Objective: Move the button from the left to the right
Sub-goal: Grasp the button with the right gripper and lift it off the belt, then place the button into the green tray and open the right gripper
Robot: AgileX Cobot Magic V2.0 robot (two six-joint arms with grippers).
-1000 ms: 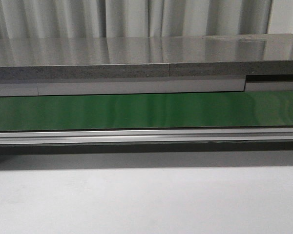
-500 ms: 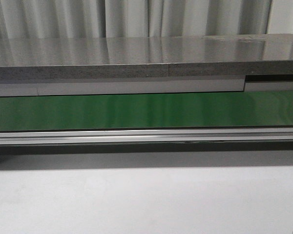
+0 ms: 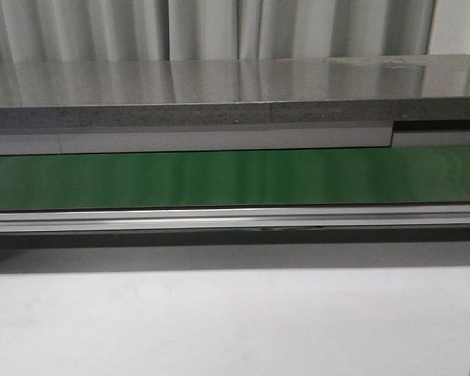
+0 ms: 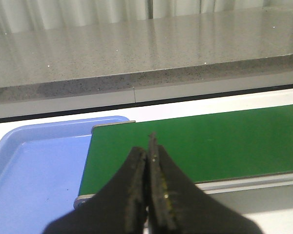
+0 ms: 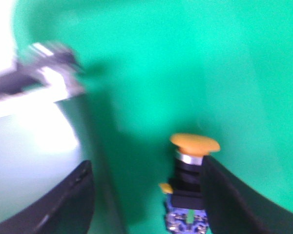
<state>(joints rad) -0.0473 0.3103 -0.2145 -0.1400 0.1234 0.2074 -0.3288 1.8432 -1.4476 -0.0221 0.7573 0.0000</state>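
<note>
While right gripper (image 5: 146,195) gapes wide, button (image 5: 189,185) sits between fingers on green belt (image 5: 185,63), touching neither finger. Left gripper (image 4: 149,161) jaws pressed together, empty.

Left gripper (image 4: 148,195): two black, tapering fingers (image 4: 132,195), their inner faces rough and flecked with yellowish specks. Right gripper (image 5: 146,200): broad, dark, smooth-edged fingers (image 5: 229,200), blurred, matte black with a faint sheen along the rim.

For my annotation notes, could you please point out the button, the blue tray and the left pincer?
button (image 5: 194,142): right wrist view, on its yellow-orange cap.
blue tray (image 4: 34,165): left wrist view, on its bare floor.
left pincer (image 4: 150,146): left wrist view, at its closed tips.
</note>
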